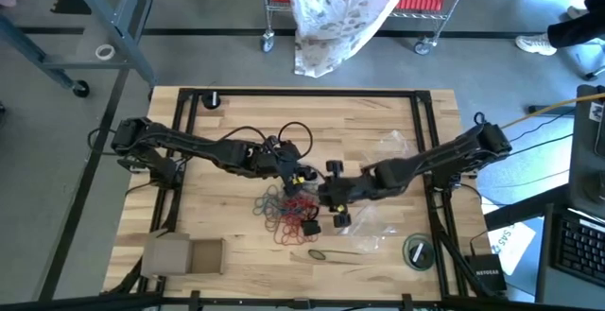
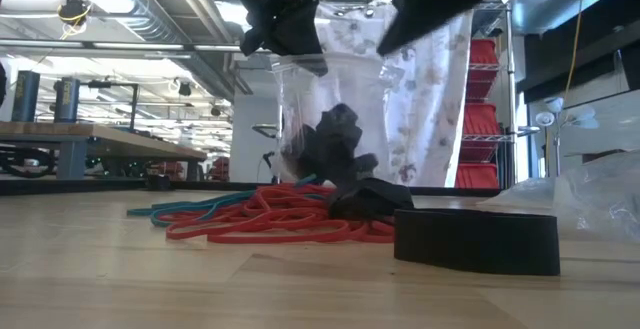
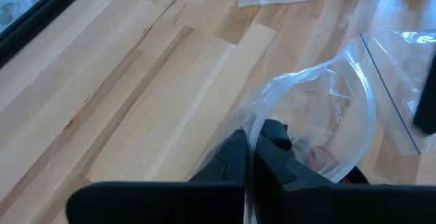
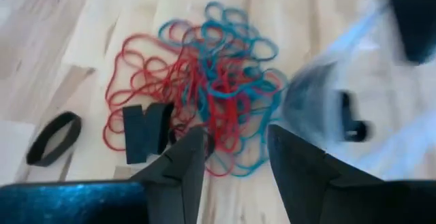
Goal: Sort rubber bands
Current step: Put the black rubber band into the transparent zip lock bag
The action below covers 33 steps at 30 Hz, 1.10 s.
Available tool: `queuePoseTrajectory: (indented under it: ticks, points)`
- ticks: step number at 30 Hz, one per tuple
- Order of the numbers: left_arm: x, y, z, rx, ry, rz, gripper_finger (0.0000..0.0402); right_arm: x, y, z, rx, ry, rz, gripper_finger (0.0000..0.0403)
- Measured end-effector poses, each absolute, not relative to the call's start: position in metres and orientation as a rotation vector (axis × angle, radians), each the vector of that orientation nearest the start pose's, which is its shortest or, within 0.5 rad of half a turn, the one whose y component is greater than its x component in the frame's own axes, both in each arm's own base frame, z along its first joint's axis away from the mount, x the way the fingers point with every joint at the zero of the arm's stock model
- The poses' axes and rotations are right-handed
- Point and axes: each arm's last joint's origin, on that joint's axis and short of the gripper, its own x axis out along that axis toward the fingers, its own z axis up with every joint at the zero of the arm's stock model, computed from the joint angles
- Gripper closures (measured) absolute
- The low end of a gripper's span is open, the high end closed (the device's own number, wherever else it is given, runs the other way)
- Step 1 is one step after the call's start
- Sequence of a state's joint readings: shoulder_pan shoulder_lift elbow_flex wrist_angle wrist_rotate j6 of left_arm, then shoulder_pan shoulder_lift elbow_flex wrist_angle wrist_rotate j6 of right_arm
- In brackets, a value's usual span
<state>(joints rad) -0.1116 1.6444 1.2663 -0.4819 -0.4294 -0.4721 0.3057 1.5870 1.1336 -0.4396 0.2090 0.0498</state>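
- Rubber bands (image 1: pixel 286 218), red and teal, lie heaped mid-table, beneath both grippers.
- Left gripper (image 1: pixel 301 174) reaches in from the left, clamped on the rim of a clear bag (image 3: pixel 327 115).
- Right gripper (image 4: pixel 235 157) hovers over the heap, fingers spread, holding nothing.
- Faint print on the bag is unreadable.

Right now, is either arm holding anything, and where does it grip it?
The left gripper pinches the clear plastic bag by its rim. The right gripper is open, holding nothing.
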Motion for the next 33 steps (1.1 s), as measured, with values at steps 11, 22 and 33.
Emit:
queuePoseTrajectory:
  ticks: [11,22,33]
  points:
    - [0.35,-0.027,0.261,-0.21,0.74,0.484,0.0401,0.331,0.099,0.163,-0.077,0.934,0.025,0.0249]
    - [0.35,-0.027,0.261,-0.209,0.743,0.484,0.0401,0.338,0.1,0.135,-0.104,0.976,-0.033,0.0345]
    - [0.35,-0.027,0.261,-0.214,0.739,0.485,0.0401,0.319,0.108,0.231,-0.241,0.86,-0.08,0.0398]
